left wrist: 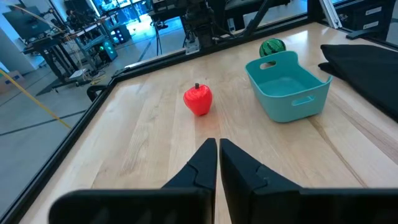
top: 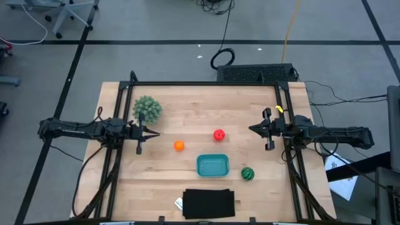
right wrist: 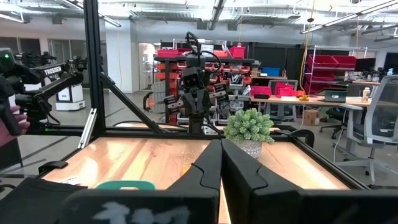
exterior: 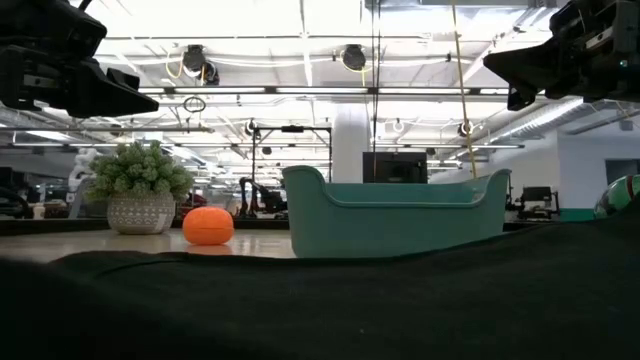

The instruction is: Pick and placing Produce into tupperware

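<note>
Both grippers have their fingers pressed together on nothing. From above, the left gripper (top: 152, 133) sits at mid-left of the frame and the right gripper (top: 253, 129) at mid-right, each hanging over its own side of the table (top: 187, 109) with tips pointing inward. That mirrored pose, well apart from every piece, reads as a waiting stance: no pick seems to be under way.

All the produce lies loose on the wood. An orange piece (top: 179, 145) sits left of centre, nearest the left gripper. A red piece (top: 219, 134) lies just right of centre, between the two arms. A green striped piece (top: 248, 174) rests lower right, just beside the tub (top: 212, 165), which stands below centre, open side up and holding nothing. Probably either arm could start; the tub's central spot suits both.

A potted plant (top: 147, 108) stands at upper left of the table, close by the left gripper, and a flat black mat (top: 209, 203) lies at lower centre, with a small white tag at its left edge.

Pale plank wood forms the tabletop, framed by dark rails. Around it is grey floor with cables and a chair base; the level view shows a bright workshop with ceiling lights, racks and desks.
</note>
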Motion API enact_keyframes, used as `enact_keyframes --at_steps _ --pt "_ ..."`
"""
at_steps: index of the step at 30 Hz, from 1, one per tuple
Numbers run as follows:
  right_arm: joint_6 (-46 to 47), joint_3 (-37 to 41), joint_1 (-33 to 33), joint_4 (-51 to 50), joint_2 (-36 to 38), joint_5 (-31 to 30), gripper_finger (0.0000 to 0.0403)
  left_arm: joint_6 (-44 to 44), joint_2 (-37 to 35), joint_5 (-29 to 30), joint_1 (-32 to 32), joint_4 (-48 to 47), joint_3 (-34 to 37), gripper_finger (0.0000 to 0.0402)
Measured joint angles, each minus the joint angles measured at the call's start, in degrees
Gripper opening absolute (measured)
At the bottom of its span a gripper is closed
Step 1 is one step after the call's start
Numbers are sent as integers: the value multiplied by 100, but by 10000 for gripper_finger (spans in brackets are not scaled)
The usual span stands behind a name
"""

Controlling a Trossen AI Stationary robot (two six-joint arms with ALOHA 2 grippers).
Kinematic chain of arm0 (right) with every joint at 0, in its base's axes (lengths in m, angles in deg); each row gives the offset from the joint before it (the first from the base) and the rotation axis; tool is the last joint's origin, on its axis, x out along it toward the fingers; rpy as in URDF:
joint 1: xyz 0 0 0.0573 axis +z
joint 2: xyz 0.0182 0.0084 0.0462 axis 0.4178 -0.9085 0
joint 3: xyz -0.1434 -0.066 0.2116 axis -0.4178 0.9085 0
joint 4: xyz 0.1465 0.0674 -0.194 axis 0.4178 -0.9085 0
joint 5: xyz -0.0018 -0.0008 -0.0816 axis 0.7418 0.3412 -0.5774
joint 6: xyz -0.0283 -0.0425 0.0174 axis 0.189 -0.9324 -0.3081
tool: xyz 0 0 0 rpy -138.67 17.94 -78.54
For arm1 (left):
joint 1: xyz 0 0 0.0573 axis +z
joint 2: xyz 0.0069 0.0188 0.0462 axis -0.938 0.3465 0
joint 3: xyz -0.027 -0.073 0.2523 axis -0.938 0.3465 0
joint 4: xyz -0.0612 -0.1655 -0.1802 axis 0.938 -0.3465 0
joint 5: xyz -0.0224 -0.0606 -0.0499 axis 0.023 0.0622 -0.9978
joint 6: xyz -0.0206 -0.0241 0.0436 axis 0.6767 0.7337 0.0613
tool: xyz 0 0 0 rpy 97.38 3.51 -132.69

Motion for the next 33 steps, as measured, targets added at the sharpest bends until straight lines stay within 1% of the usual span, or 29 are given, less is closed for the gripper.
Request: enact_keyframes --at_steps 14,20,29,33 --pt "0 2 1 0 1 0 0 60 -1 -2 0 37 -2 24" --pt "2 0 -1 -2 2 -1 0 609 0 -2 -1 37 0 24" --pt "2 0 1 42 2 1 0 762 0 -2 -1 57 0 24" --pt "-68 1 1 42 1 1 0 1247 -2 -5 0 303 0 24"
